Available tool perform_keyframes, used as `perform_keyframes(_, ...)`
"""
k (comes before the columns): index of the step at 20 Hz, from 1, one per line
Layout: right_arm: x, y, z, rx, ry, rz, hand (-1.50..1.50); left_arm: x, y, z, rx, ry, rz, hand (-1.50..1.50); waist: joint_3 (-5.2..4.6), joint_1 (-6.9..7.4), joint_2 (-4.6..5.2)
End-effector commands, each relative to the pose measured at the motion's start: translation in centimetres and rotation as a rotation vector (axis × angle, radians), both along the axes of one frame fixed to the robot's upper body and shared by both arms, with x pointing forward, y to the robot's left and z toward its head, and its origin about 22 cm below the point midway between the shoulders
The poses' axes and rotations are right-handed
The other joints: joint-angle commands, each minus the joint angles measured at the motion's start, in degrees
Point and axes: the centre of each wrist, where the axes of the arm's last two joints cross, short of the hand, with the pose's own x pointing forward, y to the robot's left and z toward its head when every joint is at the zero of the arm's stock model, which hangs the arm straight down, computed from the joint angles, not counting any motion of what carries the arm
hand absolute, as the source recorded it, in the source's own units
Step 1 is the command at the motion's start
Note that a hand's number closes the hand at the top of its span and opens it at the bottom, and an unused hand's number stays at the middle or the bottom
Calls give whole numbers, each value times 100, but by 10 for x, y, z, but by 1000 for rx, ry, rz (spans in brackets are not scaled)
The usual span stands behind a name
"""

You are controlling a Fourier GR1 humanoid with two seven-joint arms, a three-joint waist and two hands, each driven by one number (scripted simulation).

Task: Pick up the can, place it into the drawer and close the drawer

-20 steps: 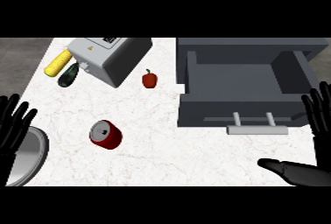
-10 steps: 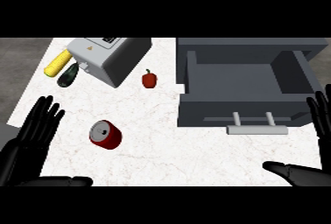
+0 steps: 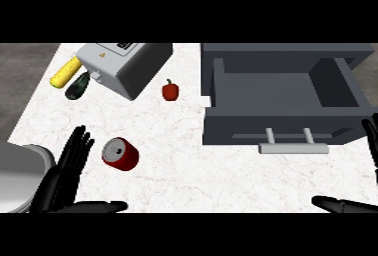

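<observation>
The red can stands upright on the white counter, its silver end facing up. My left hand is open just left of the can, fingers straight and pointing up, thumb stretched out below it; a small gap separates the fingers from the can. The grey drawer stands pulled open at the upper right, nothing inside, its light handle at the front. My right hand is open at the lower right edge, with its fingers rising along the right border beside the drawer front.
A grey boxy appliance sits at the back left, with a yellow corn cob and a dark green vegetable beside it. A small red pepper lies between the appliance and the drawer. A grey round vessel shows at the left edge.
My left hand has moved right, toward the can, ending close beside it. The right hand has moved a little toward the lower right edge; the can and the drawer have stayed where they were.
</observation>
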Motion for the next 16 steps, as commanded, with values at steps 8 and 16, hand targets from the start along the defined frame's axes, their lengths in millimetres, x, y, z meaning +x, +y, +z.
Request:
perform_keyframes(8,-4,-9,23,-15,-21,-16,-150,8,20,-61,9,39,74,-150,0,7,2)
perform_keyframes(16,-21,-5,21,0,-16,-17,-150,13,5,-99,17,67,101,-150,1,-4,0)
